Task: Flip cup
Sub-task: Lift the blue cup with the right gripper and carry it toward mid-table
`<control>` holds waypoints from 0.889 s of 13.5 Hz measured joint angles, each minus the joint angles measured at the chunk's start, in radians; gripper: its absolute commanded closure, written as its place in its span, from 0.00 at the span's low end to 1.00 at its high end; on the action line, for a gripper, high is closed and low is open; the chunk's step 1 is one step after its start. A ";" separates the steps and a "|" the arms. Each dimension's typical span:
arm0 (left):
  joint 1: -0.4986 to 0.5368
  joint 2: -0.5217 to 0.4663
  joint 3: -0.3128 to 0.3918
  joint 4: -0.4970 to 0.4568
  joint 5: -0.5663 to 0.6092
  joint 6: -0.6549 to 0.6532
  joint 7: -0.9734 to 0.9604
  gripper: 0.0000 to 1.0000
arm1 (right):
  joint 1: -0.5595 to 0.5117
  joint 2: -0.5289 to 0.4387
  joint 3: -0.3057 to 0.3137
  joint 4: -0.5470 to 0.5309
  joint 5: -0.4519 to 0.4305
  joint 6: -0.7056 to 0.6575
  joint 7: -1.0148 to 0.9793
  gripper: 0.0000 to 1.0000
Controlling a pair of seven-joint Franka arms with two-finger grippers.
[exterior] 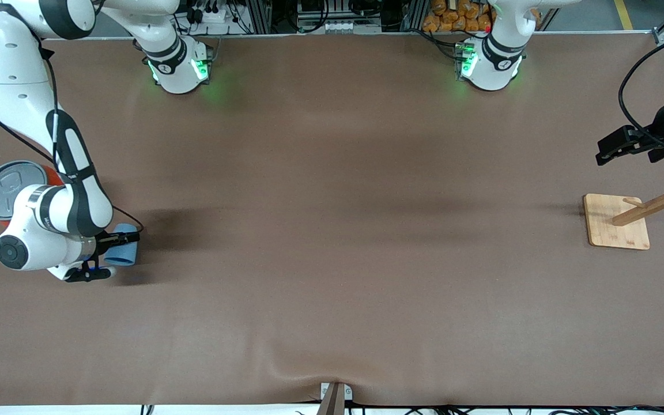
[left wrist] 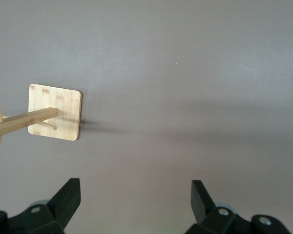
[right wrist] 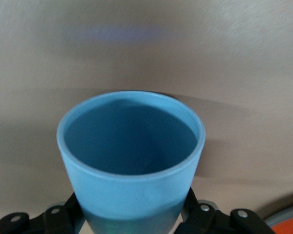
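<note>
The light-blue cup (exterior: 125, 246) is in my right gripper (exterior: 108, 254), tipped on its side just over the table at the right arm's end. In the right wrist view the cup (right wrist: 132, 161) fills the middle, its open mouth facing the wrist camera. The right gripper (right wrist: 132, 214) is shut on the cup's lower body, with a black finger on each side. My left gripper (exterior: 614, 147) waits in the air at the left arm's end of the table. In the left wrist view the left gripper (left wrist: 136, 195) is open and empty.
A big orange can with a grey lid (exterior: 6, 187) stands beside the right arm's wrist, partly hidden by it; its edge shows in the right wrist view (right wrist: 288, 222). A wooden peg rack on a square base (exterior: 617, 222) stands under the left gripper and also shows in the left wrist view (left wrist: 56, 112).
</note>
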State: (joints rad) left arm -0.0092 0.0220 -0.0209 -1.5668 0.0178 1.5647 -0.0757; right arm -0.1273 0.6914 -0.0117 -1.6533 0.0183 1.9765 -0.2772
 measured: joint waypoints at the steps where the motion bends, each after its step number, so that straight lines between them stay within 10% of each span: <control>1: 0.000 0.000 0.000 0.000 0.000 0.000 0.000 0.00 | 0.000 -0.005 0.005 0.007 0.002 -0.016 -0.023 0.46; 12: 0.001 0.001 0.000 0.000 0.000 0.000 0.000 0.00 | 0.032 -0.080 0.251 0.036 0.007 -0.093 -0.599 0.71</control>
State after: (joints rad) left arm -0.0083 0.0232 -0.0206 -1.5666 0.0178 1.5647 -0.0757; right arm -0.0957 0.6115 0.2393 -1.6176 0.0252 1.8830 -0.8766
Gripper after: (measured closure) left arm 0.000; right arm 0.242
